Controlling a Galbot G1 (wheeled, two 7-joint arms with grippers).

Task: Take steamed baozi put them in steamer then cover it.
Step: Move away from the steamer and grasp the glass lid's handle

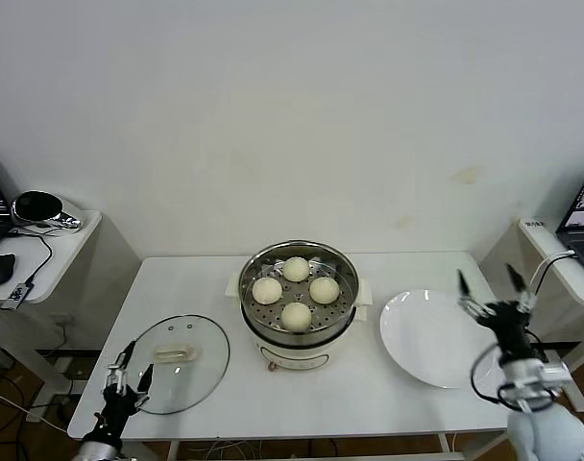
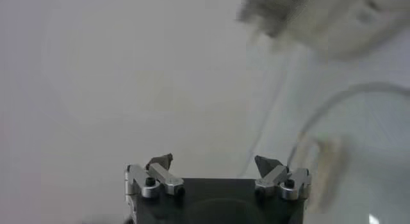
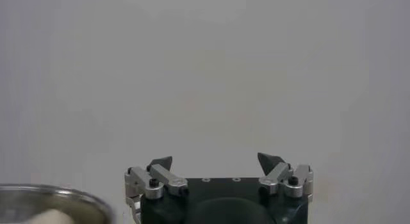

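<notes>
My left gripper (image 1: 136, 366) hovered with its fingers spread and holding nothing, at the near left corner of the white table (image 1: 206, 279), just over the 9 o'clock edge of the glass cover (image 1: 182, 361). That cover lay flat on the table, its cream-white handle (image 1: 174, 354) up, at about 8 o'clock from the steamer (image 1: 299, 303). My right gripper (image 1: 486, 281) also stood wide open and empty, raised above the 3 o'clock rim of the flat white plate (image 1: 426, 338). The plate sat at 4 o'clock from the steamer, near it but apart. In the middle of the table the steamer stood uncovered, with all four steamed baozi (image 1: 296, 315) resting on its perforated tray at roughly 12, 3, 6 and 9 o'clock, close together in a ring. Side tables flanked the work, the left side table (image 1: 42, 254) carrying a mouse and cables.
</notes>
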